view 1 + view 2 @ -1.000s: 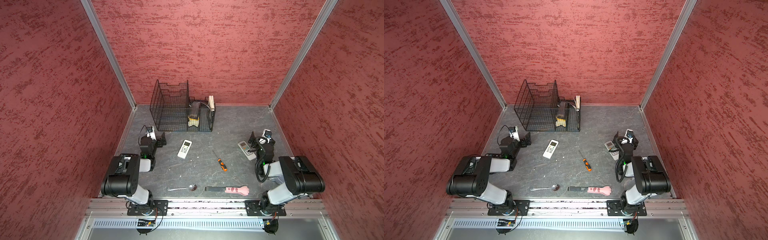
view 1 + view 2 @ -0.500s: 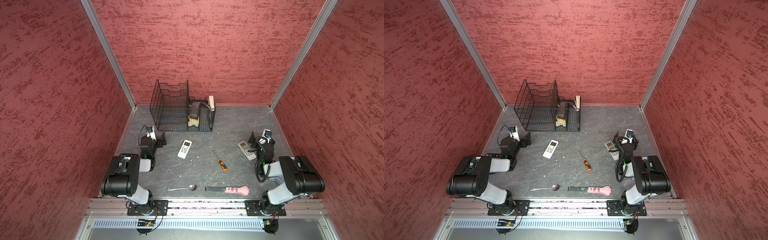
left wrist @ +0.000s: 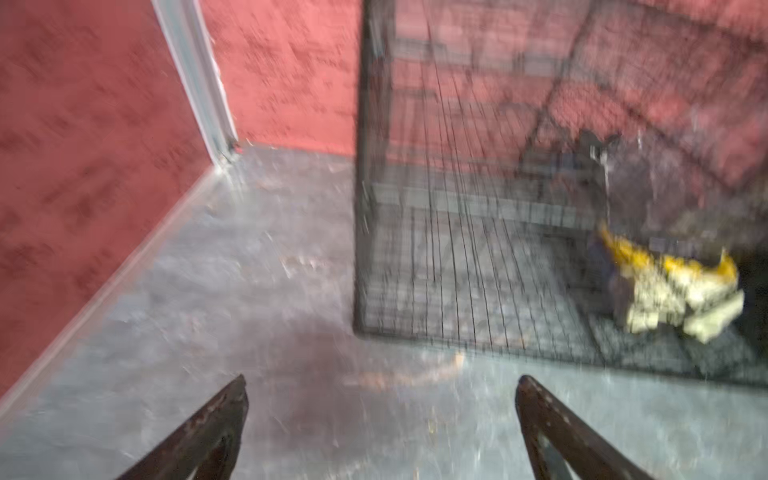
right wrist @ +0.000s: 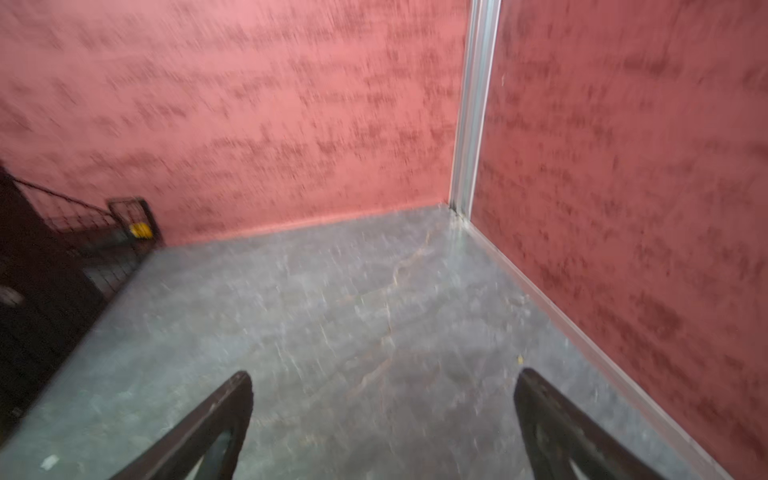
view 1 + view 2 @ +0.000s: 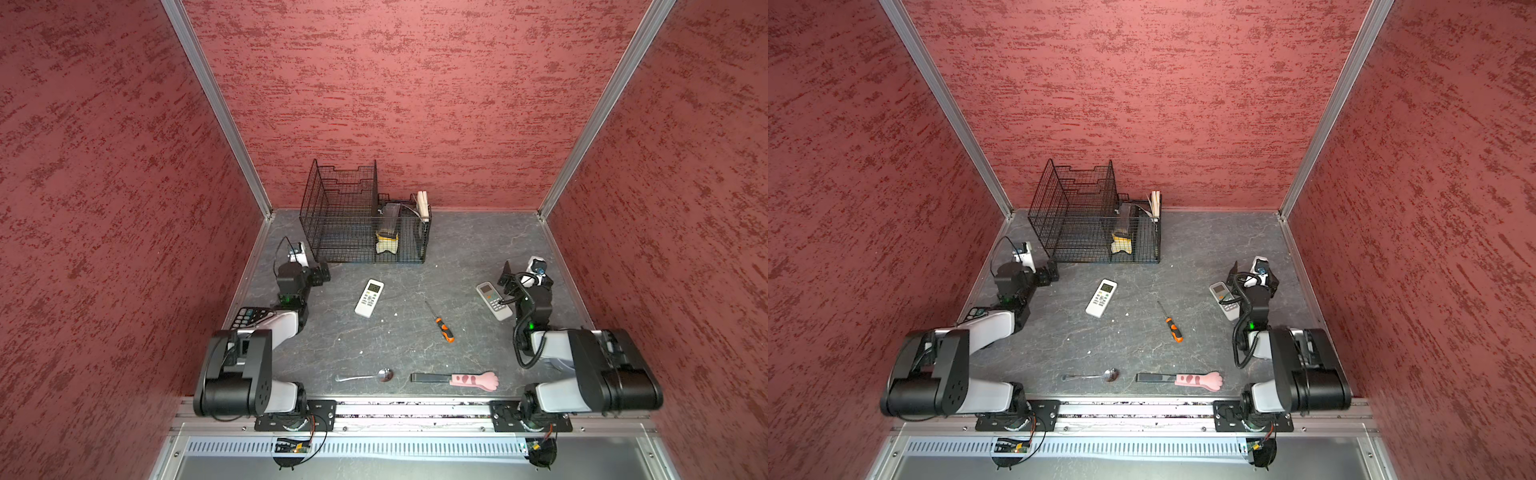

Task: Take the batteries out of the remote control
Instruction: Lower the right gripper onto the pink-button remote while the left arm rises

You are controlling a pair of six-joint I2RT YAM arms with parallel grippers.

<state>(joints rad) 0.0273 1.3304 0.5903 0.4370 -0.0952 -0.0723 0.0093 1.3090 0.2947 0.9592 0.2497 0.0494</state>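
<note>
Remotes: white remote control (image 5: 369, 298) flat, buttons up, just off table centre toward 11 o'clock; grey-white remote control (image 5: 493, 300) flat at 3 o'clock, touching or just beside the right arm, can't tell which. Batteries not visible in any view. Left gripper (image 3: 380, 384) at 10 o'clock, fingers spread wide, nothing between them, over bare grey table (image 3: 208, 270) near the wire basket (image 5: 353, 216) corner. Right gripper (image 4: 384, 378) at 3 o'clock, fingers spread, nothing held, facing the back right corner. Both wrist views blurred. Basket at 12 o'clock against the back wall, yellow-white packet (image 5: 386, 242) inside. Orange-and-black screwdriver (image 5: 443, 325) at 4 o'clock from centre, between the remotes. Spoon (image 5: 365, 376) and pink cat-paw tool (image 5: 469, 380) at 6 o'clock by the front edge. Black keypad device (image 5: 248, 317) at 8 o'clock, partly under the left arm.
</note>
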